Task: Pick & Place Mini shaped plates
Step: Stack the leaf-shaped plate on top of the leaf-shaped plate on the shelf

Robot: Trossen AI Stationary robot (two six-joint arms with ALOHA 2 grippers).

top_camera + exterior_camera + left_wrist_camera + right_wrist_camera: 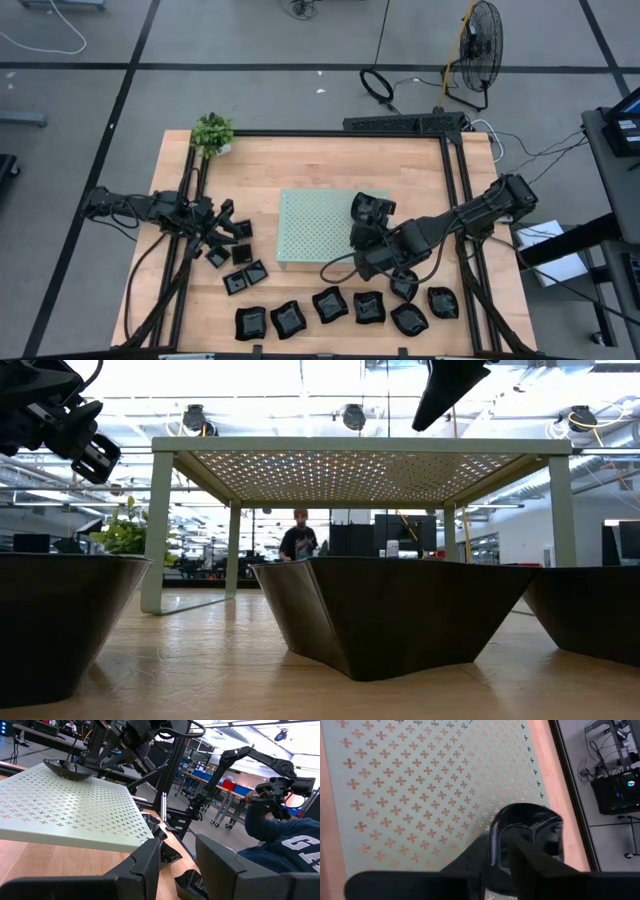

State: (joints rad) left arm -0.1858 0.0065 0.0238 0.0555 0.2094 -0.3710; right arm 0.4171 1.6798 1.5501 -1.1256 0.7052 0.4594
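Note:
A glossy black mini plate point(371, 208) point(527, 832) sits on its base at the far right corner of the pale green perforated board point(320, 228), which stands on legs point(157, 530). My right gripper point(367, 228) point(495, 855) slants down over it, open, with its fingers astride the plate's near rim. Several more black mini plates lie in a row along the table's near edge point(330, 303), and a few lie at the left point(240, 255). My left gripper point(222, 222) point(177, 865) waits level at the table's left, open and holding nothing. My right gripper has one finger point(532, 862) in the plate's hollow and the other point(467, 867) outside its near rim point(492, 842), coming slanting from above. I cannot tell whether either finger touches the rim. The plate rests level on the board.
A small potted plant point(212, 133) stands at the far left corner. Black frame rails point(455, 200) run along the table's sides and far edge. A person in a dark blue sleeve point(285, 840) shows beyond the table. Bare wood lies between the board and the near row of plates.

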